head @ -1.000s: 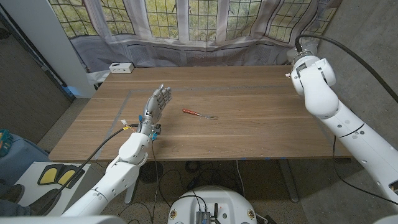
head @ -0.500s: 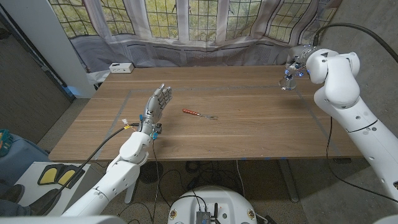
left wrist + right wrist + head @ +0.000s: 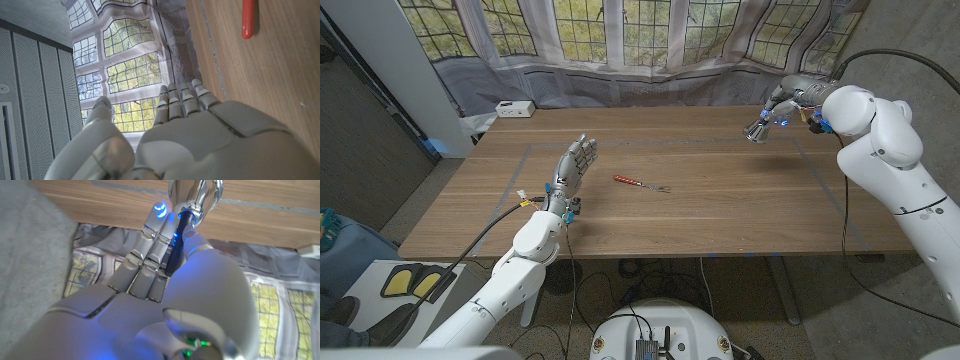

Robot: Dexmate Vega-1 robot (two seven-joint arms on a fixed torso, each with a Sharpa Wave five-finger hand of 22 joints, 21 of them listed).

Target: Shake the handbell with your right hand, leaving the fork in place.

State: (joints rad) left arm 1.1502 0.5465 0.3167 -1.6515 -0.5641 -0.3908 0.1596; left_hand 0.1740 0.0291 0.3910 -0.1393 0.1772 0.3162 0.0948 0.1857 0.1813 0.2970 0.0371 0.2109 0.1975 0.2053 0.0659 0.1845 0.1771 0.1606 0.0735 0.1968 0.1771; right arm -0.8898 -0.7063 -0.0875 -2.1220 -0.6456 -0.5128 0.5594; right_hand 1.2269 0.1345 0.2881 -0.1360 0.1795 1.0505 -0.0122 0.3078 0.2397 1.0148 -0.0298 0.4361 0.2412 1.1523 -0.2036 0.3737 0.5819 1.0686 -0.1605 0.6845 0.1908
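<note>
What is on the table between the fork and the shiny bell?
Nothing. In the head view, only bare wooden table stretches from the fork to the handbell, which the right hand holds up above the tabletop.

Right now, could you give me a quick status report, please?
Right hand holds handbell aloft. Left hand open, idle. Fork untouched mid-table, nothing obstructing.

Wooden table (image 3: 720, 215), leaded windows (image 3: 620, 35) printed on curtain (image 3: 650, 80), grey wall (image 3: 380, 60)
</note>
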